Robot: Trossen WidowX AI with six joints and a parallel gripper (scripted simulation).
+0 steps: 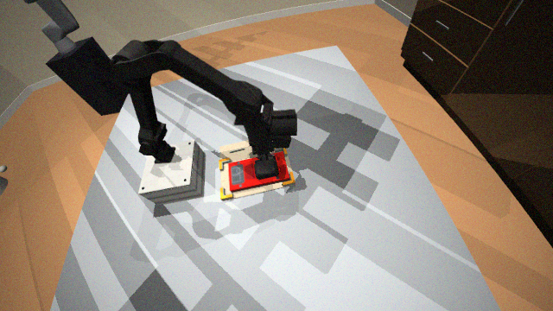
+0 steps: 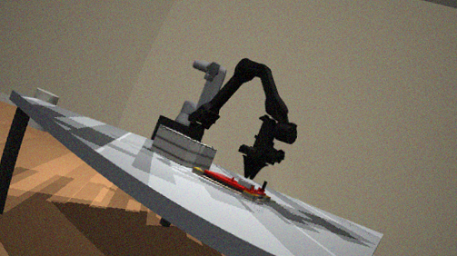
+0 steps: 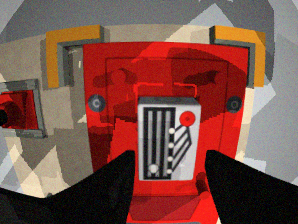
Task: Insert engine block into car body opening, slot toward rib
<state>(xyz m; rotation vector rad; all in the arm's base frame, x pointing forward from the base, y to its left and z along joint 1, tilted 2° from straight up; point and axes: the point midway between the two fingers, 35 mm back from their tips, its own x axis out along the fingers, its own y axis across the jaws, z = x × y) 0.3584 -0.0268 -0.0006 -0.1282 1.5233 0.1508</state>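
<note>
The red car body lies flat on a beige fixture board with orange and yellow corner brackets. The grey engine block, with dark slats and a red dot, sits in the opening of the car body. My gripper hangs just above the block. Its fingers stand about as wide apart as the block, with a thin gap on each side, and grip nothing. In the top view the gripper hides the block.
The arm's grey base pedestal stands just left of the board. A small red part sits in a bracket at the board's side. A dark cabinet stands beyond the table's far right.
</note>
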